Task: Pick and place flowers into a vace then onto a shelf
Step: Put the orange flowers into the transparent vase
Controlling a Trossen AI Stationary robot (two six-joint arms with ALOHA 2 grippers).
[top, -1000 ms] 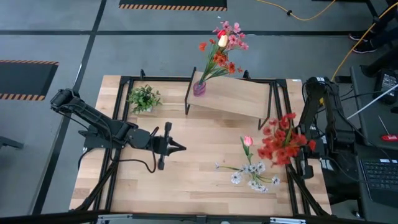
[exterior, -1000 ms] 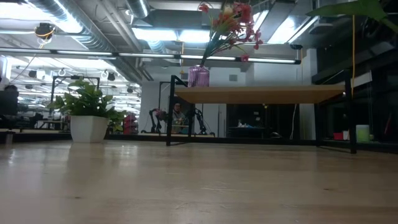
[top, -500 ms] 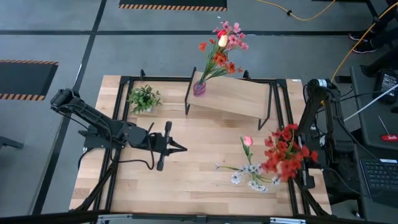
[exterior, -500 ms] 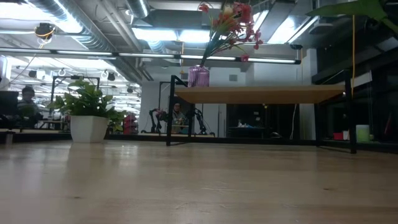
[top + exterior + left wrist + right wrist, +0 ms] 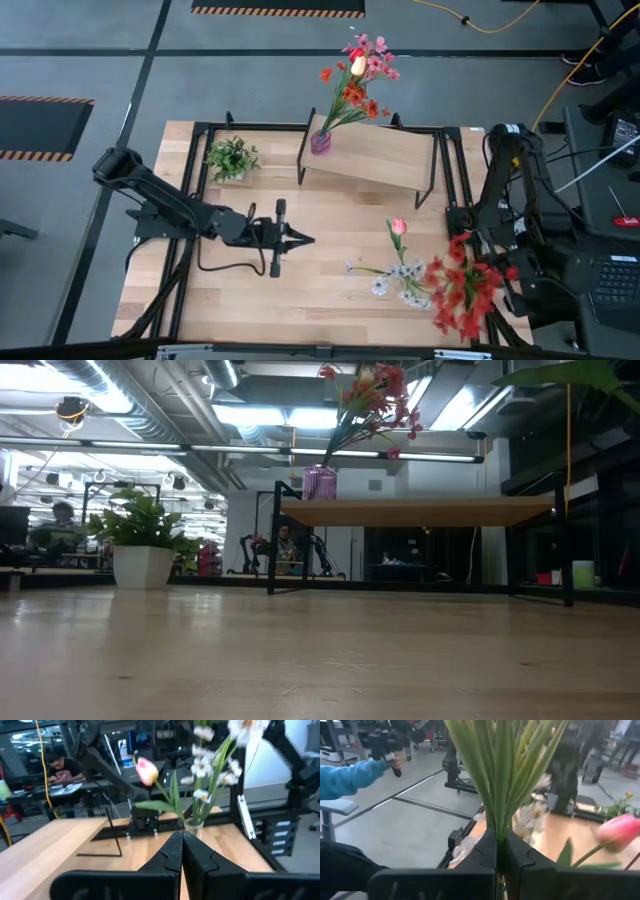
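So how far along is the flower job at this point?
Partly done. One bunch already stands in the purple vase on the shelf. In hand: the right gripper is shut on a bunch of red flowers at the table's right edge. Left: the pink tulip and white flowers lie on the table. The left gripper is shut and empty at mid-table.

High view straight down over the worktop (image 5: 300, 290), low view level across it, both sharing the shelf (image 5: 375, 155), wrist views close behind each claw.
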